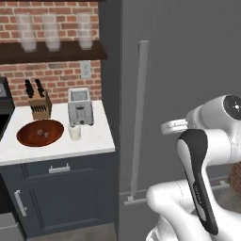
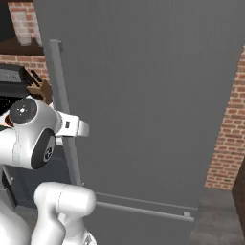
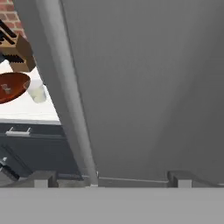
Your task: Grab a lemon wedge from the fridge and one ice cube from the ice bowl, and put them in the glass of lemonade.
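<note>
The fridge is a tall dark grey appliance with its door shut, so the lemon wedge is hidden. Its long light-grey bar handle runs down the door. My gripper is open, fingertips spread wide, close in front of the door with the handle slanting past on the left. On the white counter left of the fridge lies the reddish-brown ice bowl with two small cubes in it. The glass of lemonade stands just right of the bowl; both show again at the left of the hand view: bowl, glass.
A toaster and a knife block stand at the back of the counter. Frosted jars sit on a dark shelf above. Dark cabinets lie under the counter. A brick wall flanks the fridge on the right.
</note>
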{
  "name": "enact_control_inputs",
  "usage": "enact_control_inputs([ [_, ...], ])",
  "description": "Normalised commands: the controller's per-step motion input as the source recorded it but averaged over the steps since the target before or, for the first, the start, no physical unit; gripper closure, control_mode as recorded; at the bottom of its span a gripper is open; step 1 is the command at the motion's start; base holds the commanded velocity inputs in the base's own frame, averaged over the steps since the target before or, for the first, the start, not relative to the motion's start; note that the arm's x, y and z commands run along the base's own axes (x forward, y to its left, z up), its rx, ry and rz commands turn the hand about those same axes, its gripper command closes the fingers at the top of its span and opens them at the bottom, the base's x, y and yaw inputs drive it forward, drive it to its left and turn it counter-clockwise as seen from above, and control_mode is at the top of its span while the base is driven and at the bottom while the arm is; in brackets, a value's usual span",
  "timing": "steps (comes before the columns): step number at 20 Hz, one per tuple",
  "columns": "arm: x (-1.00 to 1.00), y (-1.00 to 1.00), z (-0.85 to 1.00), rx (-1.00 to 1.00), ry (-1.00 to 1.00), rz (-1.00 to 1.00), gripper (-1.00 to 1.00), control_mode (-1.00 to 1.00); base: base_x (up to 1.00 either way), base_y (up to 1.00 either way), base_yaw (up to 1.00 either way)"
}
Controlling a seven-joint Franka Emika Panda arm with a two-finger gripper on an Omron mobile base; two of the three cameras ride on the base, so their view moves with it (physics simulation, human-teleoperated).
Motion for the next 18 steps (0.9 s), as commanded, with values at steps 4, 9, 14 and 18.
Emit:
enact_control_inputs([
  [4,0.00,0.00,0.00,0.00,0.00,0.00,-1.00,1.00,-0.17,1.00,0.00],
  [9,0.00,0.00,0.00,0.00,0.00,0.00,-1.00,1.00,0.10,1.00,-0.04],
  [14,0.00,0.00,0.00,0.00,0.00,0.00,-1.00,1.00,0.50,0.74,-0.10],
  [18,0.00,0.00,0.00,0.00,0.00,0.00,-1.00,1.00,0.52,0.52,-0.10],
])
